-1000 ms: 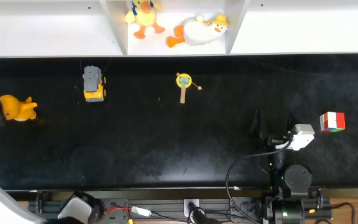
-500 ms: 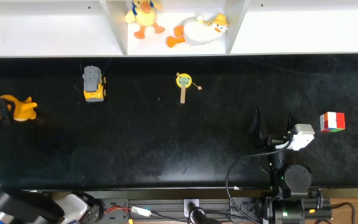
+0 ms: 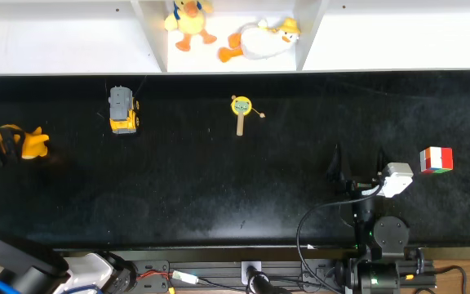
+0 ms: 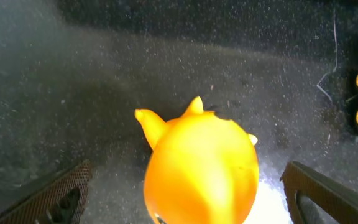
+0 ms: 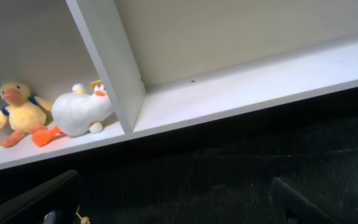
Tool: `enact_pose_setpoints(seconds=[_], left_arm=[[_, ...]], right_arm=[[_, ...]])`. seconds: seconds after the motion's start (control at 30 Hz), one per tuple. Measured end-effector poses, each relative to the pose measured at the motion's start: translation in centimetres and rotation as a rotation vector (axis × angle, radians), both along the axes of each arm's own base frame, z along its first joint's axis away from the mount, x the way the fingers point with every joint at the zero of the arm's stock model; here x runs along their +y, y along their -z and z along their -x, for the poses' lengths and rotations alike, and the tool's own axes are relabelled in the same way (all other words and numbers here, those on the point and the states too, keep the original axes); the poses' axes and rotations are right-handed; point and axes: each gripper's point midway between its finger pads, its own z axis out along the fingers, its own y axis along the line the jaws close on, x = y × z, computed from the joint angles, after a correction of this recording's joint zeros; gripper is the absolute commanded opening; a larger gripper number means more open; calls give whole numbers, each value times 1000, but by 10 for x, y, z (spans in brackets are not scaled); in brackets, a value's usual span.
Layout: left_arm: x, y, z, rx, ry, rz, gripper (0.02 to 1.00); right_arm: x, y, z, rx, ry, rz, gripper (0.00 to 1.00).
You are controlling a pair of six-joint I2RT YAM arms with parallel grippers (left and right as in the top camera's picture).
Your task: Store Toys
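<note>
Just slid the left gripper (image 3: 3, 145) in over the orange toy (image 4: 201, 168) at 9 o'clock on the table (image 3: 186, 196), with jaws spread either side, no pinch yet. Probably squeeze time, then off to the shelf (image 3: 64, 41) at 12. Kept the right gripper (image 3: 356, 167) parked near 4 o'clock, spread wide too.

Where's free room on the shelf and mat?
The left shelf bay and right shelf bay are bare. The middle bay is crowded by the yellow duck and white goose. On the mat, the wide patch between the toy truck, rattle and right gripper is free.
</note>
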Motion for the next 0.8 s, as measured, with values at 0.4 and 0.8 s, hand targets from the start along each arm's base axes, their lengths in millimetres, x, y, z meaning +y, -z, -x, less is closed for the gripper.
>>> enact_pose_setpoints(seconds=[0.4,0.8], left_arm=[[-7,21,-11,-30,26,-20,748],[-6,21,-11,-35,-12,4,246]], right_arm=[[0,0,0,0,0,-1,996],[0,0,0,0,0,-1,996]])
